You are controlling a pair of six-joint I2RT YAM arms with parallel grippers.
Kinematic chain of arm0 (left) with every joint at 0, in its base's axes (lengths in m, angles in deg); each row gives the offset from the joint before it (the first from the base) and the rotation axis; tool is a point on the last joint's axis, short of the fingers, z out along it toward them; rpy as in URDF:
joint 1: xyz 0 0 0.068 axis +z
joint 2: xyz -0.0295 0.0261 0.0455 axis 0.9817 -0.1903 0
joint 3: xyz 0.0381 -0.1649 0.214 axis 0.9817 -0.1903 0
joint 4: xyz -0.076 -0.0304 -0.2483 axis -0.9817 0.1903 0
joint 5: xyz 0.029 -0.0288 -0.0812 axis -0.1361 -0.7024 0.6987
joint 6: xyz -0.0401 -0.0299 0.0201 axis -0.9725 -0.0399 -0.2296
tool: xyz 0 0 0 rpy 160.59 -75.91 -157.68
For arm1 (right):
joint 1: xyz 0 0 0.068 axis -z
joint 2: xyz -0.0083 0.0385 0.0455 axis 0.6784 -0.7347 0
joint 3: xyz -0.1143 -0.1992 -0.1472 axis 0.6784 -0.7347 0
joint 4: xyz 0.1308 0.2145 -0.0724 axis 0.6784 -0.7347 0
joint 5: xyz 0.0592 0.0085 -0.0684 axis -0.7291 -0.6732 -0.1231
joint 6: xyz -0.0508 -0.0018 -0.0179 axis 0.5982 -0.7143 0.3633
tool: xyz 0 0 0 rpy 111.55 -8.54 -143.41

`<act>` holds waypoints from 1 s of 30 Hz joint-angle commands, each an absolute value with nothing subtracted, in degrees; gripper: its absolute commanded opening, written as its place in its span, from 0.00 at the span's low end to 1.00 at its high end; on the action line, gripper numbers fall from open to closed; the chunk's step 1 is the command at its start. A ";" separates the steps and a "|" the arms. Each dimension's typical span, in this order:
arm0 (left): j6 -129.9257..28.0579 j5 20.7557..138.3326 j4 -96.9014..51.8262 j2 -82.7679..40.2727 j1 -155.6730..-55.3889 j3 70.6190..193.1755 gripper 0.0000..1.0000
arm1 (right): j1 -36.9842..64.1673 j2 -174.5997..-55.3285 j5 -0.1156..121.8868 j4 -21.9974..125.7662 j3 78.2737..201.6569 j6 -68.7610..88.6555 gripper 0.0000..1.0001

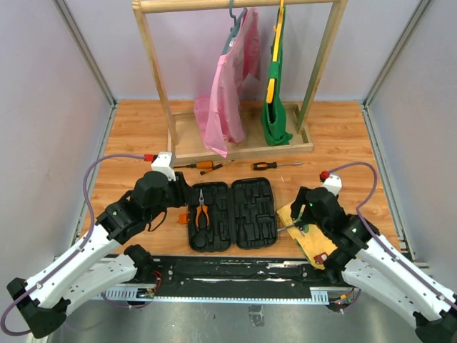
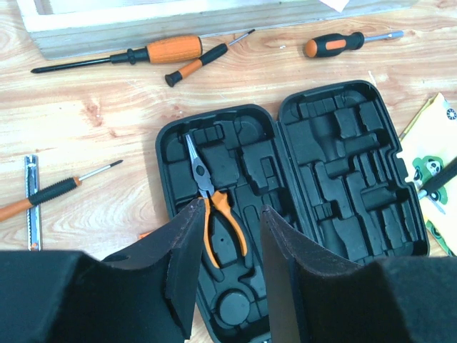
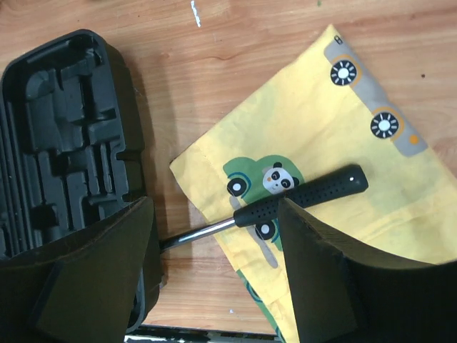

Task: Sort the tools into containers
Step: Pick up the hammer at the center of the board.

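Wooden tabletop [image 1: 128, 143] carries everything, with a clothes rack [image 1: 243, 146] at the far side whose pink and green garments have no part in this job. Between the arms, the black case [image 1: 257, 214] lies opened flat, both moulded halves facing up so tools can be dropped straight into their slots. The orange-handled pliers [image 2: 214, 214] already sit in a slot of its left half. The left claw [image 2: 231, 209] hangs well above the table, to the left of them, fingers parted and gripping nothing, which may follow a release of the seated tool. Three screwdrivers [image 2: 157, 51] lie loose beyond the case near the rack's base and a fourth to its left, all waiting to be sorted. Right of the case, a black-handled tool [image 3: 300, 193] rests slantwise across a yellow cloth [image 3: 343, 128], its metal shaft reaching off the cloth toward the case (likely the hammer, though its head is hidden behind a finger). The right claw [image 3: 214, 207] straddles that handle from above, spread wide and touching nothing, probably lining up to pick it up. No brand, label or lettering can be read anywhere. The cloth shows only cartoon cars and a panda, and the case's moulding bears no legible mark.
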State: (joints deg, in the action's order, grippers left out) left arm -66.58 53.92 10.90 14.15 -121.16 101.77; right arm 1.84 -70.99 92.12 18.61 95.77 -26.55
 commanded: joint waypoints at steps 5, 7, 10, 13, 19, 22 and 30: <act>-66.51 51.50 8.93 13.40 -121.39 101.55 0.43 | 4.18 -73.72 93.03 15.62 94.37 -38.17 0.75; -66.44 51.67 9.02 12.55 -121.39 101.71 0.43 | 4.62 -78.41 93.28 14.14 95.66 -40.84 0.76; -66.30 52.15 9.10 11.50 -121.39 101.76 0.43 | 5.16 -84.97 93.57 11.96 97.61 -44.74 0.76; -66.10 52.34 9.07 10.94 -121.39 101.83 0.43 | 5.28 -89.35 92.77 11.83 98.52 -47.43 0.74; -66.20 52.54 8.98 11.07 -121.35 101.78 0.43 | 5.54 -93.00 93.36 11.12 98.12 -52.78 0.67; -66.07 52.79 8.83 11.09 -121.39 101.67 0.44 | 5.74 -93.00 93.66 11.12 97.37 -54.25 0.61; -65.99 52.91 8.75 10.35 -121.39 101.80 0.44 | 8.91 -94.23 92.92 13.77 95.53 -52.46 0.51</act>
